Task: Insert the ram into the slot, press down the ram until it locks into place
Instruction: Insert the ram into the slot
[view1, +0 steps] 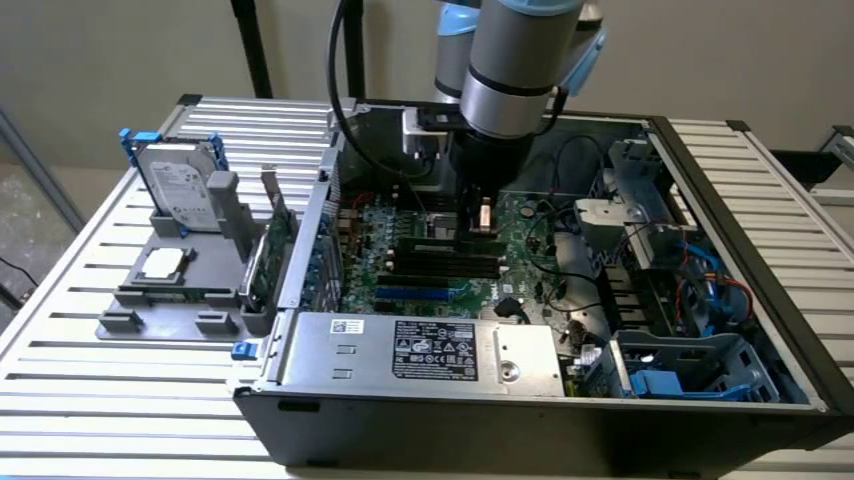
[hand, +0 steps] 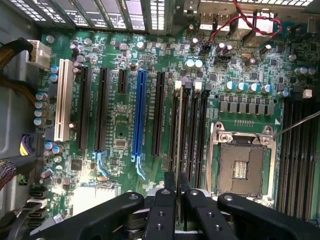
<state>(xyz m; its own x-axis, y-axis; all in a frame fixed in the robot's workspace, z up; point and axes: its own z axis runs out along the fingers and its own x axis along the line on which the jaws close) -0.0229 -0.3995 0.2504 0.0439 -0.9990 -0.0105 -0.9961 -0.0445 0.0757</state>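
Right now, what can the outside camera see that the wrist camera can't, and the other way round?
Exterior view: the robot arm over the open computer case, the hard drive in its holder on the exterior view's left, and the labelled power box. Wrist view: the tool closed on the thin ram, seen edge-on and lined up with the black memory slots, plus the long blue socket and the bare processor socket. Both: the green motherboard and those black memory slots.

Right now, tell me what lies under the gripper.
Under the gripper run the black memory slots on the motherboard, with a thin pale edge, likely the ram, along one. The gripper covers their near ends, hiding any seating there.
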